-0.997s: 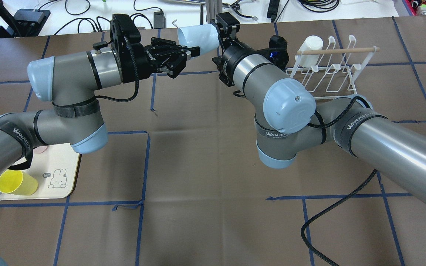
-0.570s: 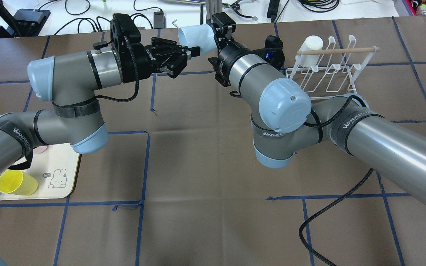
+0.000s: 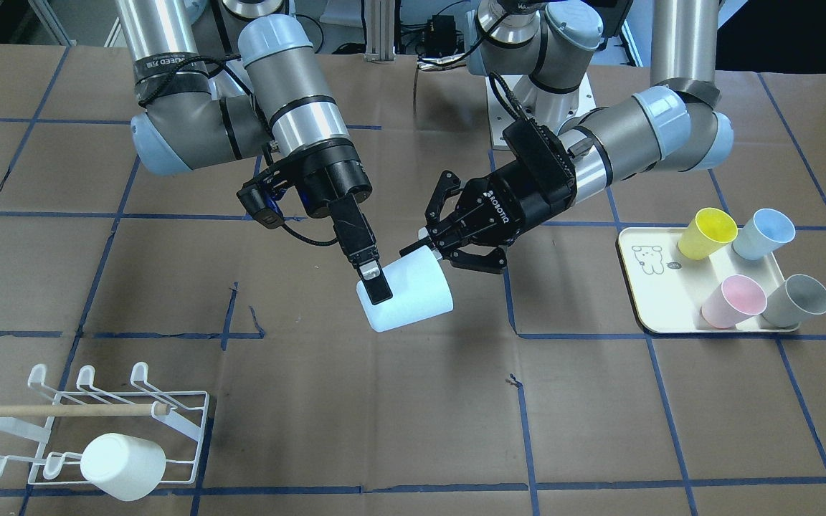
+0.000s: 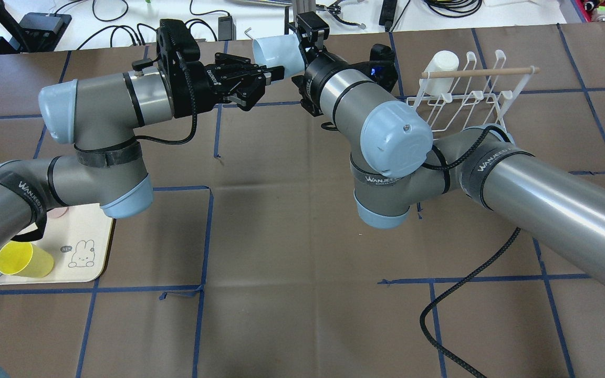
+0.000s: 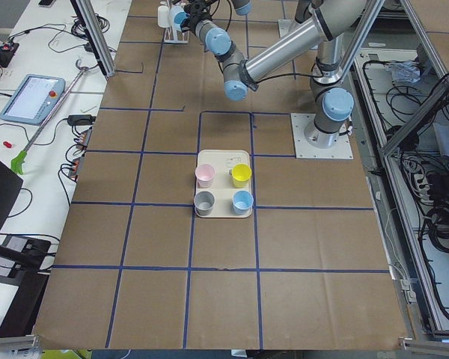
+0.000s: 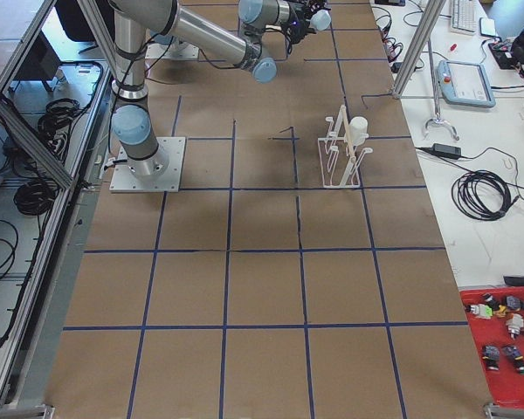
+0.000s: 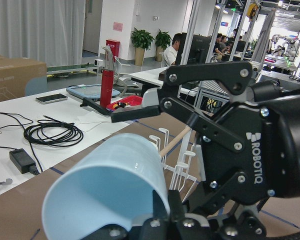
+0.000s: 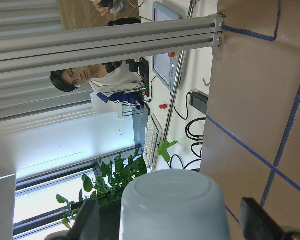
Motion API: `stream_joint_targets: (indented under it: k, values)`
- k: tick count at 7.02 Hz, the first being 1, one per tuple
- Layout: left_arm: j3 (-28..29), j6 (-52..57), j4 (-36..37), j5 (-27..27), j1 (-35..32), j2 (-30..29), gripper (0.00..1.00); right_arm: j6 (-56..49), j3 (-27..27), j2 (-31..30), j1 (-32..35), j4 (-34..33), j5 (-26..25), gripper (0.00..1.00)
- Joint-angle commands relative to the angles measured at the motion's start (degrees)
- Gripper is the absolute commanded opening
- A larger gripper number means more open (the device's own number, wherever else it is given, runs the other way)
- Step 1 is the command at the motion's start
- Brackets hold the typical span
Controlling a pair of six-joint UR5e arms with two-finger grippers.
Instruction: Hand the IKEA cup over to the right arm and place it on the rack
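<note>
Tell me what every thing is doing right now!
Pale-blue plastic cup: held in the air, on its side.
Left gripper: fingers shut on that cup's rim.
Right gripper: fingers open, straddling that cup.
White wire rack: standing, carrying one cup.
White plastic cup: hung on a rack prong.
Yellow cup, light-blue cup, pink cup, grey cup: upright on the cream rectangular tray.

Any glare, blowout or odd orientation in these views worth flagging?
Right wrist-mounted: picture sits sideways, windows blown out white. Overhead exterior: bright glare streak along the right arm. Exterior front-facing: even light, only a faint shadow below the pale blue cup.
</note>
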Motion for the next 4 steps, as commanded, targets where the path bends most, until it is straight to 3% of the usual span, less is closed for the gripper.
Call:
stream_joint_targets:
  k: [1,4]
  values:
    - [0.0,0.0,0.0,0.0,0.1,0.0,0.03,0.0,-0.1,0.1,0.1,0.1,0.0,0.94]
    - [0.0,0.0,0.0,0.0,0.0,0.1,0.03,-0.4,0.0,0.1,0.1,0.1,0.2,0.72]
